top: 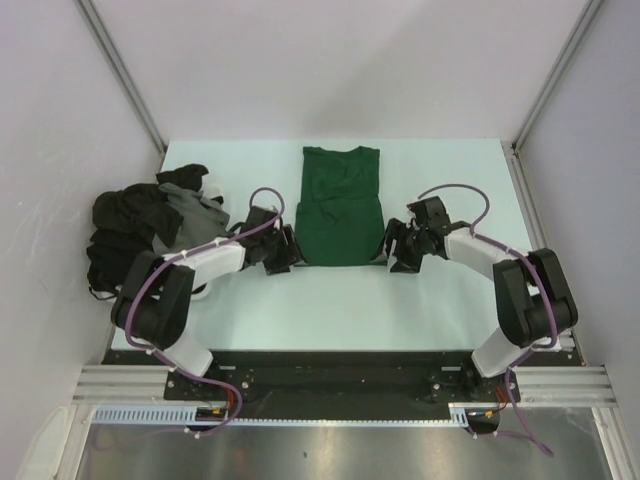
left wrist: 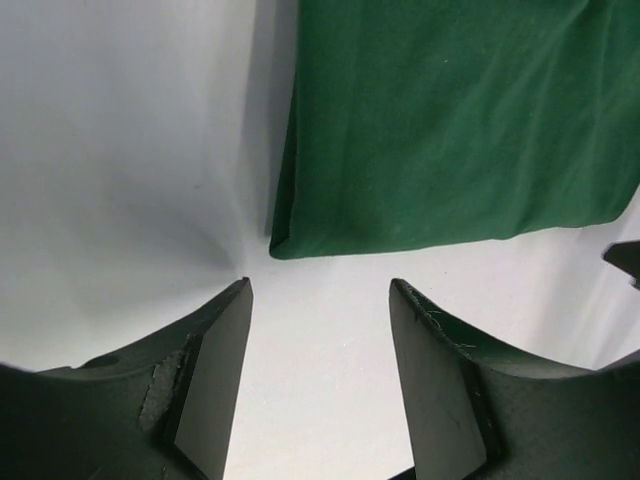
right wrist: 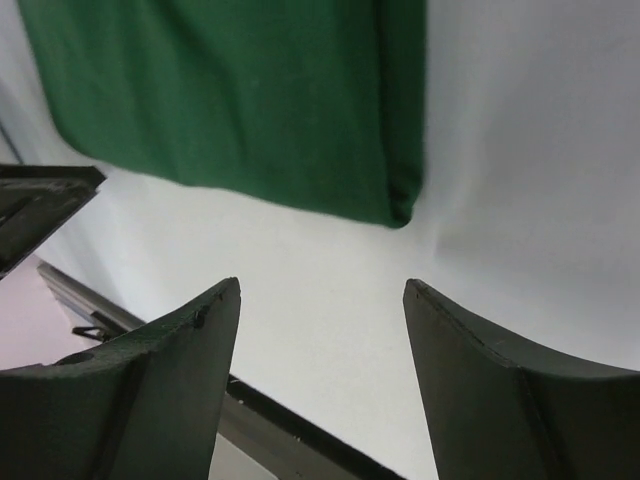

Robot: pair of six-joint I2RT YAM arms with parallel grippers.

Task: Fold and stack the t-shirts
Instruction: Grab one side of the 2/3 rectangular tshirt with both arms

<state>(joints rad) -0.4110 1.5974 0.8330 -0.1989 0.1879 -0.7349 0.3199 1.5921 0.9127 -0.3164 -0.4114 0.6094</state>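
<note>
A dark green t-shirt (top: 341, 205) lies partly folded into a narrow strip in the middle of the table, collar at the far end. My left gripper (top: 287, 250) is open and empty just left of its near left corner; the wrist view shows that corner (left wrist: 300, 240) just beyond the fingertips. My right gripper (top: 395, 250) is open and empty just right of the near right corner (right wrist: 395, 205). A heap of black and dark grey t-shirts (top: 150, 225) lies at the table's left edge.
The pale table (top: 340, 310) is walled by white panels on the left, right and back. A black rail (top: 330, 365) runs along the near edge between the arm bases. The left arm's link lies close to the heap.
</note>
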